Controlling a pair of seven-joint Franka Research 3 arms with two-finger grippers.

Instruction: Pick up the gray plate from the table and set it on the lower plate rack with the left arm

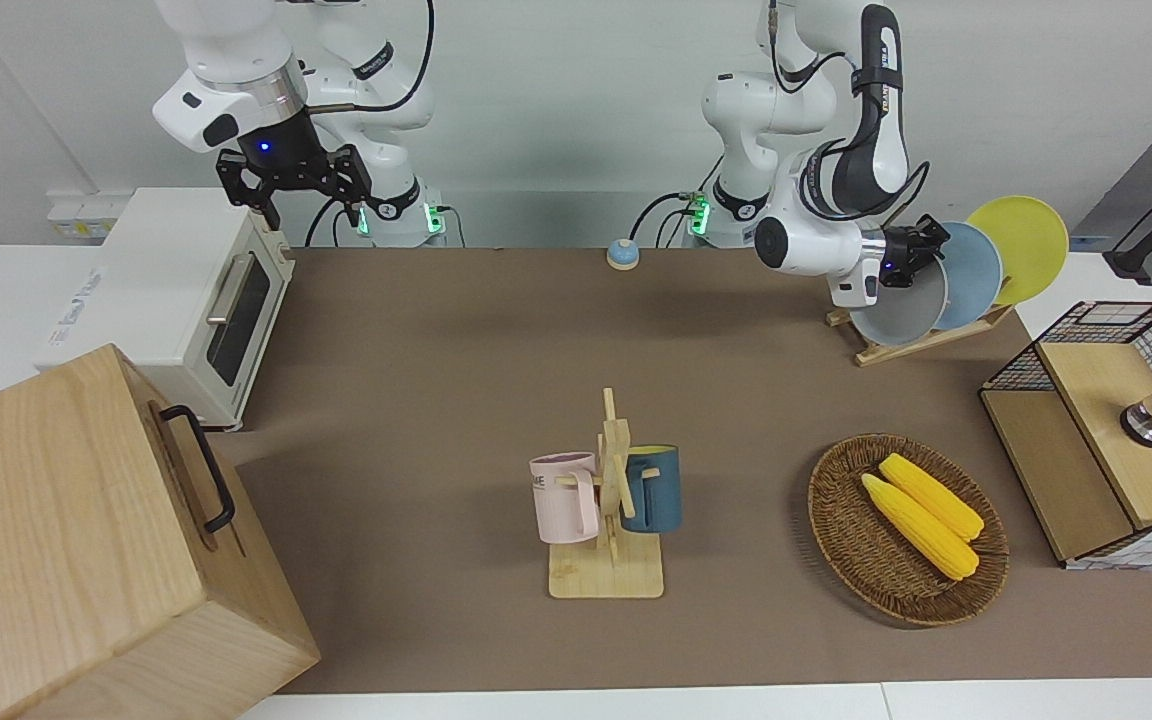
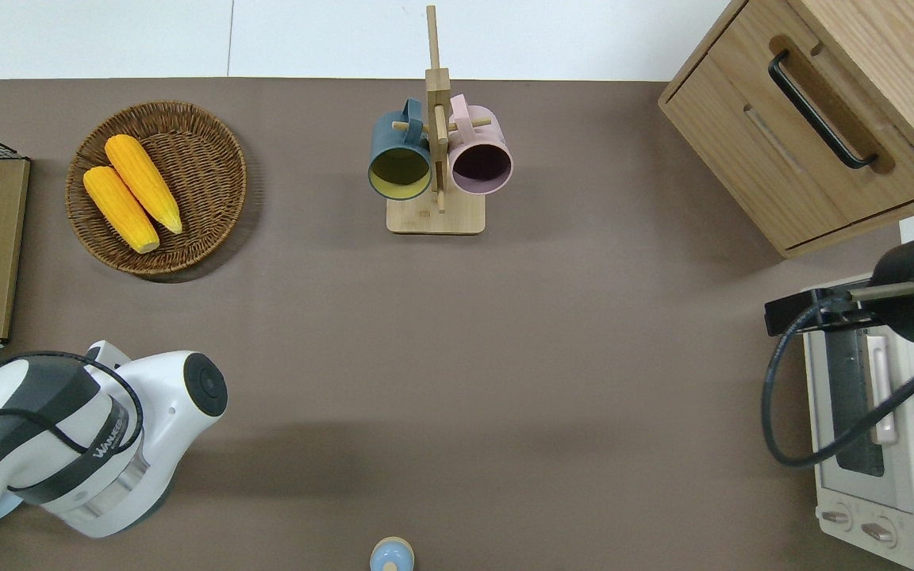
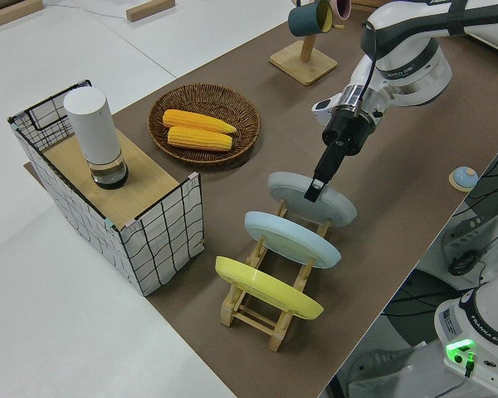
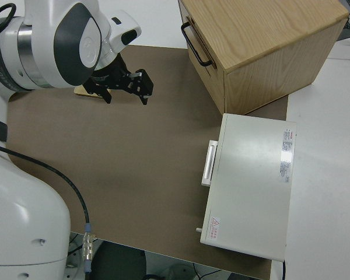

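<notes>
The gray plate (image 1: 896, 312) stands tilted in the end slot of the lower plate rack (image 1: 921, 340), the slot toward the table's middle. It also shows in the left side view (image 3: 336, 209). My left gripper (image 1: 921, 245) is shut on the plate's upper rim, as the left side view (image 3: 313, 192) shows. The rack (image 3: 257, 311) stands near the robots at the left arm's end of the table. In the overhead view the left arm (image 2: 92, 444) hides plate and rack. My right gripper (image 1: 304, 205) is open and parked.
A sky-blue plate (image 1: 976, 275) and a yellow plate (image 1: 1021, 245) stand in the rack's other slots. A wicker basket (image 1: 841, 520) holds corn. A mug stand (image 1: 608, 500), a wire box (image 1: 1096, 440), a toaster oven (image 1: 176, 290), a wooden cabinet (image 1: 86, 540) and a small bell (image 1: 622, 254) are also on the table.
</notes>
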